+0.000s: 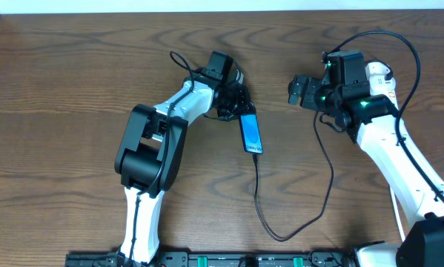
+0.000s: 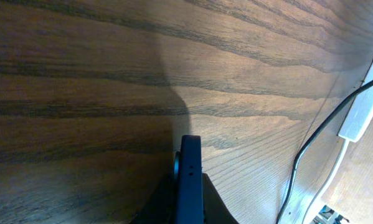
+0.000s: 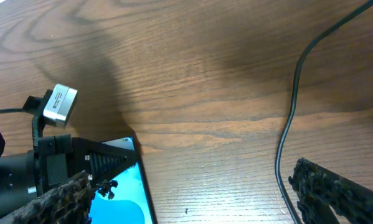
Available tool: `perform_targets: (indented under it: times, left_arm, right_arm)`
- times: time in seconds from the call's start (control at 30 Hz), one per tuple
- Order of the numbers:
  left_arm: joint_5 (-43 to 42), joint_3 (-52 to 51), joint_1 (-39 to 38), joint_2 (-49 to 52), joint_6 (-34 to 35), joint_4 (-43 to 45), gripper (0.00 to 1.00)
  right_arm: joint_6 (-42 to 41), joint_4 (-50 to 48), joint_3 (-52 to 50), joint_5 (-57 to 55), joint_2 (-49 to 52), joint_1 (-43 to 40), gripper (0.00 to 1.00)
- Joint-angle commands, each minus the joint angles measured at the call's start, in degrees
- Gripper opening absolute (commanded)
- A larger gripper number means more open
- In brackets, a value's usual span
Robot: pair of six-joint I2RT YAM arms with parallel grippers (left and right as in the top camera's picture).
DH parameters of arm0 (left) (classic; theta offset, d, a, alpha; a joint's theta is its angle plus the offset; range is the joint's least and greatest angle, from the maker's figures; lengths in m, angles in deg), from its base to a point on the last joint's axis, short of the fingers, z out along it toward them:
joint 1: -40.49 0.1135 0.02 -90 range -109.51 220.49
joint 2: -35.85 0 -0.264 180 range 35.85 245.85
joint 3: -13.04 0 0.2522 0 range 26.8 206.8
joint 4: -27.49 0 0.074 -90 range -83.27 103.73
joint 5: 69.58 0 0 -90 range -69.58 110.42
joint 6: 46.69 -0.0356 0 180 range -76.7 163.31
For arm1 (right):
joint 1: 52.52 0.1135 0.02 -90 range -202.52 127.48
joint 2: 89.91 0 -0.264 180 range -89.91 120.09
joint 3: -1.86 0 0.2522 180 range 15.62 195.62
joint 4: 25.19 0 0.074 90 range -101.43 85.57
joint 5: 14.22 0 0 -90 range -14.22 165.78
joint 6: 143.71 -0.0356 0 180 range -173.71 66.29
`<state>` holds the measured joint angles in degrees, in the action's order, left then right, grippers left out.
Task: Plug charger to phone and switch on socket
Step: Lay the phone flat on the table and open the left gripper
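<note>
Left tool [image 1: 235,100] grips the phone [image 1: 251,133]; right tool [image 1: 294,90] is wide open

The left tool is shut on the far end of the phone, a little past the middle of the tabletop [image 1: 73,89]. From the left wrist, only the thin dark edge of the phone [image 2: 189,165] shows, pinched between the jaws. The screen is out of sight there. From the right wrist, the black left tool [image 3: 111,158] covers the top of the phone [image 3: 127,196], whose screen glows blue. The bottom of that picture cuts the rest off. Any writing on the screen is too small and too hidden to read. A small grey box [image 3: 60,102] on the left arm has a sticker, but its print is too tiny to read.

The right tool [image 3: 191,173] hangs near the phone with its fingers far apart, holding nothing. The charger [image 3: 290,124] lies on the wood between those fingers.

From above, the charger [image 1: 256,178] meets the near end of the phone. It loops toward the near edge of the tabletop, then runs back up under the right arm [image 1: 385,141]. I cannot tell if its tip is pushed all the way in. The socket [image 2: 362,112] shows at the right edge of the left wrist view, cut off, and beside the right arm from above. The charger [image 2: 296,163] and a white cord [image 2: 332,171] lie beside it. Its switches cannot be seen.
</note>
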<state>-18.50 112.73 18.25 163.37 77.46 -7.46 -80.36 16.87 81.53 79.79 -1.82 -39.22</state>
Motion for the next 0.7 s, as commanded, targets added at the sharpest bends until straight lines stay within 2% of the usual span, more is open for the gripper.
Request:
perform_targets:
  times: [0.0,0.03,0.07,0.17,0.23,0.37,0.43,0.5,0.53,0.6,0.67]
  left_arm:
    - [-0.4,-0.3,-0.2,1.1,0.4,-0.2,0.08]
    - [-0.4,-0.3,-0.2,1.1,0.5,-0.2,0.15]
    - [-0.4,-0.3,-0.2,1.1,0.5,-0.2,0.17]
    - [-0.4,-0.3,-0.2,1.1,0.4,-0.2,0.31]
    - [-0.4,-0.3,-0.2,1.1,0.4,-0.2,0.35]
    - [-0.4,-0.3,-0.2,1.1,0.4,-0.2,0.37]
    - [0.5,-0.3,-0.2,1.1,0.5,-0.7,0.47]
    - [1.5,-0.3,-0.2,1.1,0.5,-1.7,0.65]
    - [1.5,-0.3,-0.2,1.1,0.5,-2.0,0.66]
    - [1.5,-0.3,-0.2,1.1,0.5,-2.5,0.76]
    - [2.0,-0.3,-0.2,1.1,0.5,-2.6,0.82]
  right_arm:
    - [0.6,0.0,0.9,-0.9,-0.8,-0.2,0.99]
    - [0.6,0.0,0.9,-0.9,-0.8,-0.2,0.99]
    - [0.6,0.0,0.9,-0.9,-0.8,-0.2,0.99]
    - [0.6,0.0,0.9,-0.9,-0.8,-0.2,0.99]
    - [0.6,0.0,0.9,-0.9,-0.8,-0.2,0.99]
    - [0.6,0.0,0.9,-0.9,-0.8,-0.1,0.99]
    - [0.6,0.0,0.9,-0.9,-0.8,-0.1,0.99]
    - [0.6,0.0,0.9,-0.9,-0.8,-0.1,0.99]
    - [0.6,0.0,0.9,-0.9,-0.8,-0.1,0.99]
    - [0.6,0.0,0.9,-0.9,-0.8,-0.1,0.99]
    - [0.6,0.0,0.9,-0.9,-0.8,-0.1,0.99]
